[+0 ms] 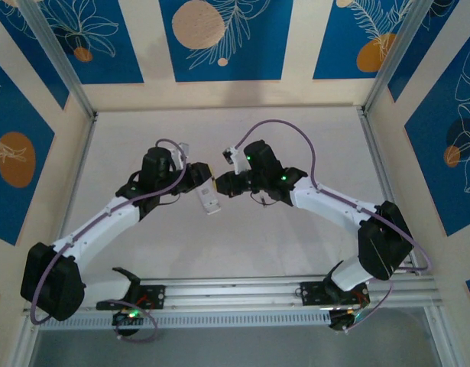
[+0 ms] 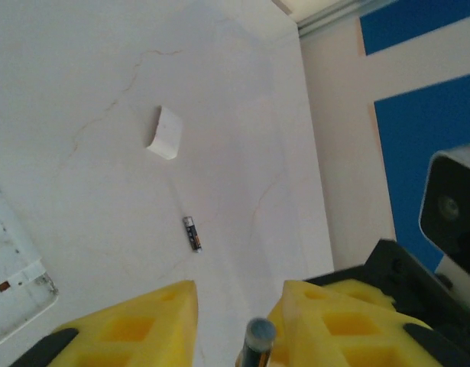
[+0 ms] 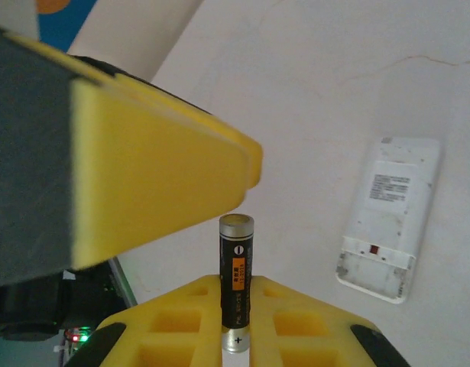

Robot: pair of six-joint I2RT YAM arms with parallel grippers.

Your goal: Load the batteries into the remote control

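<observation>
Holding battery (image 3: 236, 260) by plus end in right tool (image 3: 236, 294), with left tool (image 2: 238, 290) spread apart. Looks light, rigid, slick; best pinched mid-barrel

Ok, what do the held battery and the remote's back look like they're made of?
Battery: glossy printed wrap over a metal can, judging by the dull silver end caps. Remote control: matte white moulded plastic, probably, with a paper-like label.
</observation>
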